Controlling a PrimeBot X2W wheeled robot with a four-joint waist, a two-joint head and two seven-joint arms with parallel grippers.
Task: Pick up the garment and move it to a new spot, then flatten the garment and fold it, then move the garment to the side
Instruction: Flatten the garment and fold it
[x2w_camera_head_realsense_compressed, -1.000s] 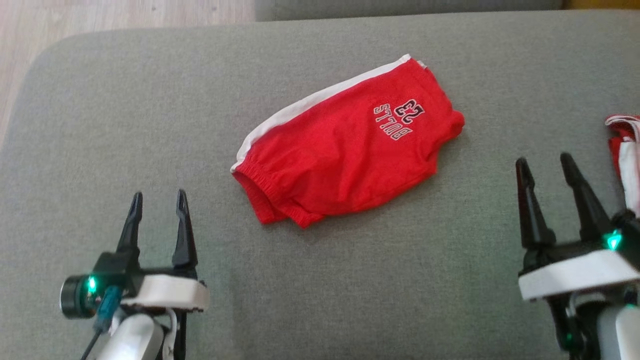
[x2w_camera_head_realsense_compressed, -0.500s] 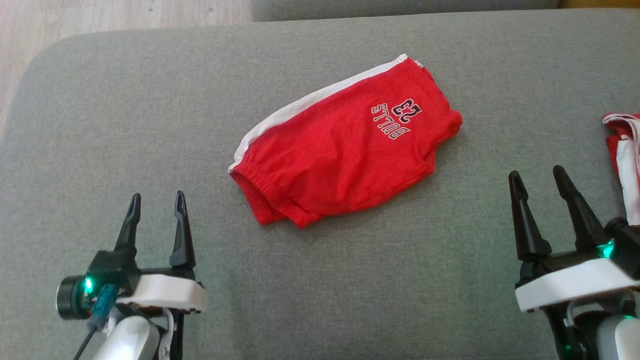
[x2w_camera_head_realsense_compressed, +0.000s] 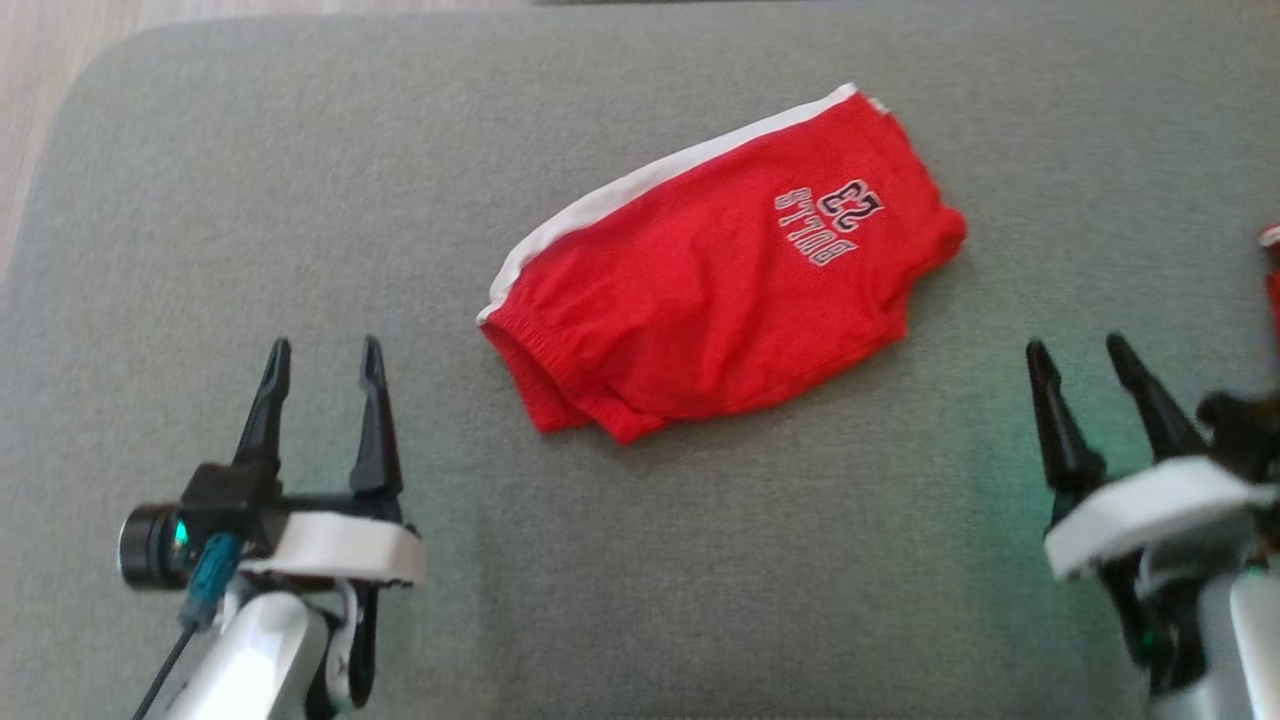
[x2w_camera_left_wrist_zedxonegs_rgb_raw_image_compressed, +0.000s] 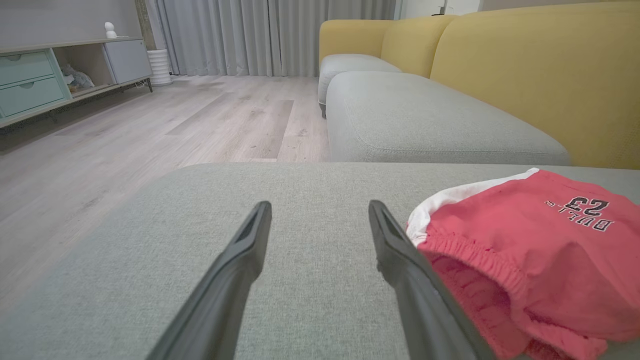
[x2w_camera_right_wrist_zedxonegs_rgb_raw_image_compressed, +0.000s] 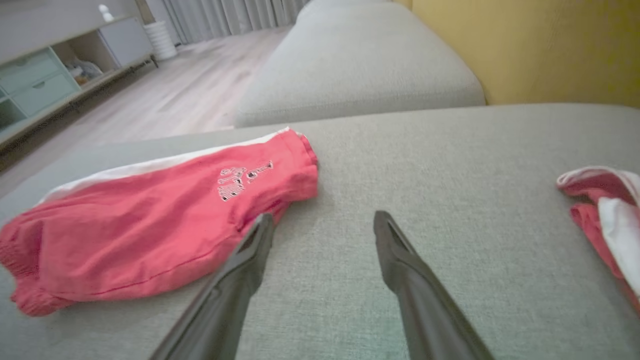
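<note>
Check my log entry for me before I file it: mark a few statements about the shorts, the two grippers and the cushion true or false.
1. The red shorts lie on the grey cushion. True.
2. The left gripper is shut on the shorts' waistband. False: it is open, apart from the shorts, and holds nothing.
3. The right gripper is open and holds nothing. True.
4. The print on the shorts reads LAKERS 8. False: it reads BULLS 23.
5. A second red-and-white garment lies on the cushion to the right of the right gripper. True.
</note>
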